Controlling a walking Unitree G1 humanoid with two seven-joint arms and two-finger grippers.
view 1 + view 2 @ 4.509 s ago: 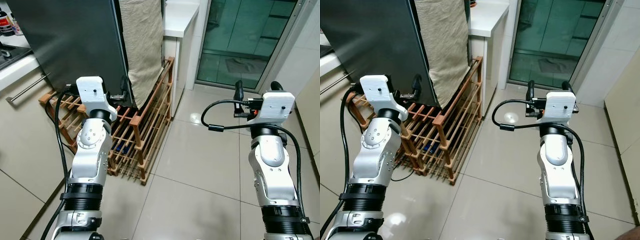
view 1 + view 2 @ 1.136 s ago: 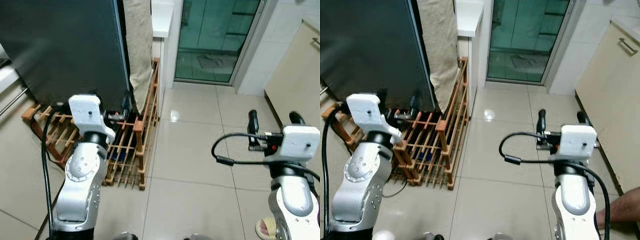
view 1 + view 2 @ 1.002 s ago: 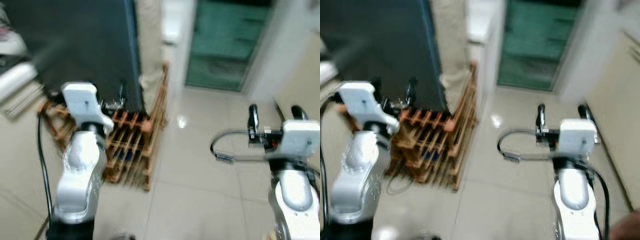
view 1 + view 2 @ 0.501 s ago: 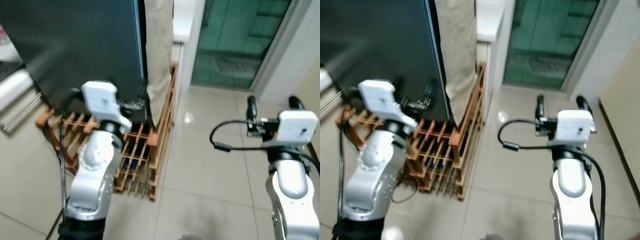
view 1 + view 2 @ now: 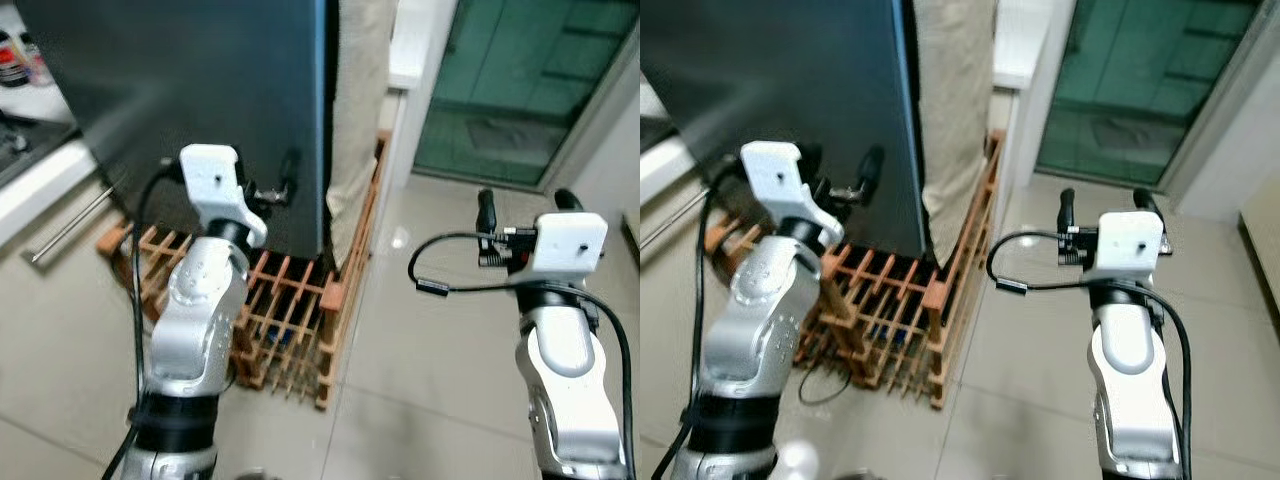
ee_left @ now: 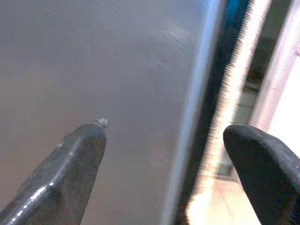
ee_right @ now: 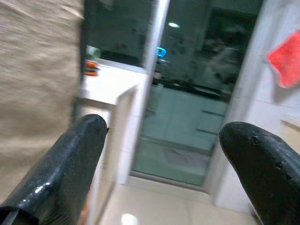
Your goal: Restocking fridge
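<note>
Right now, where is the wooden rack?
The wooden rack stands on the floor at the robot's left, at the foot of the dark fridge, just below the left gripper.

A wooden rack (image 5: pixel 290 325) stands on the pale tiled floor (image 5: pixel 420 350).

1. Both arms wear silver, rounded metal shells, jointed in segments, with black ribbed collars near the lower edge of the head views.
2. A white, boxy housing caps each wrist; the left one shows a small dark screw hole on its side.
3. A black cable loops out from the right wrist housing; another runs along the left arm.
4. The left tool (image 5: pixel 228 186) and right tool (image 5: pixel 522 205) each carry two long, glossy black fingers with blunt tips.
</note>
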